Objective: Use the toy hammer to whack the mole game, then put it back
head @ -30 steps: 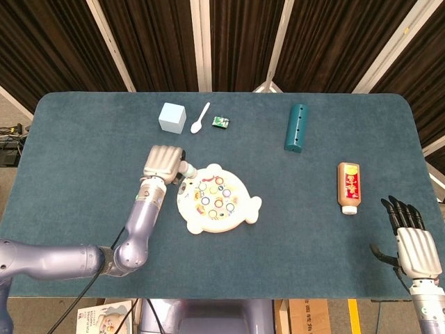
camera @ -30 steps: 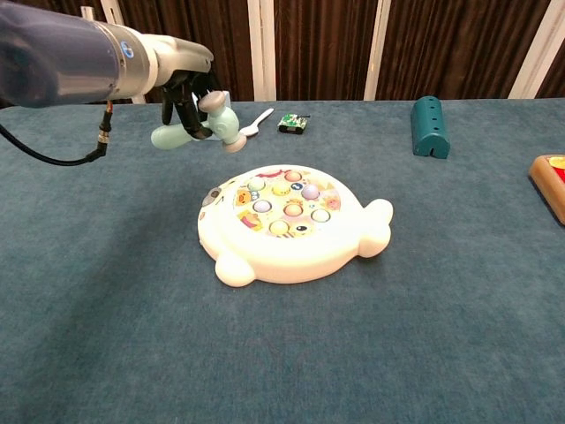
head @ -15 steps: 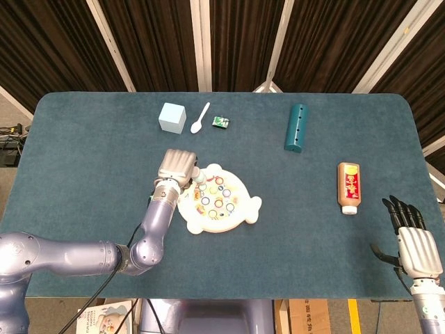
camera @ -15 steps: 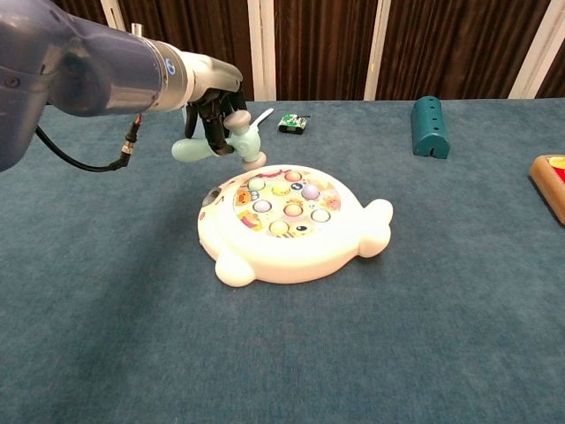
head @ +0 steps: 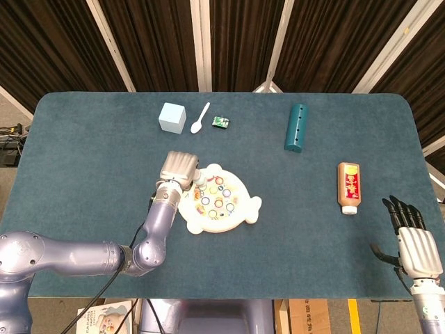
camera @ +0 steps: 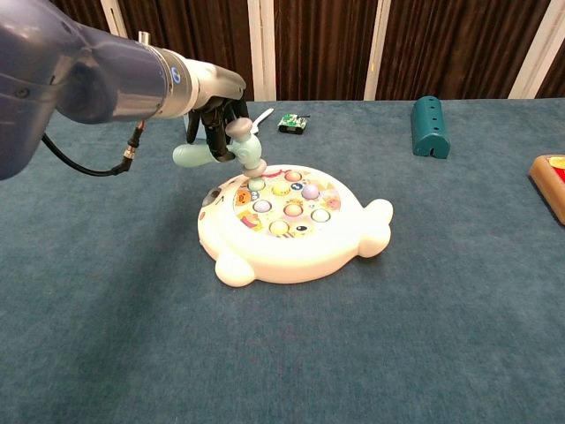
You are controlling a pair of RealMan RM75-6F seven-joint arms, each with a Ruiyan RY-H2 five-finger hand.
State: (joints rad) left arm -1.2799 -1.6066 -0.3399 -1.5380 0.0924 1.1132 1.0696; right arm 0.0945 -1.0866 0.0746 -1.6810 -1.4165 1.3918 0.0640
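The whack-a-mole game (head: 217, 198) (camera: 287, 225), a white fish-shaped board with coloured mole buttons, lies mid-table. My left hand (head: 178, 169) (camera: 215, 117) grips the pale teal toy hammer (camera: 231, 150) by its handle at the board's back left corner. The hammer's head (head: 199, 179) points down onto the nearest mole at that corner. My right hand (head: 415, 243) hovers at the table's front right edge, fingers extended and holding nothing; the chest view does not show it.
At the back lie a light blue cube (head: 172, 117), a white spoon (head: 199, 117) (camera: 259, 120), a small green toy tank and a teal block (head: 295, 127) (camera: 430, 126). A brown bottle (head: 349, 187) lies at the right.
My left hand carried the hammer rightward from left of the board and swung its head down onto the board's back left mole. The right hand stayed put.
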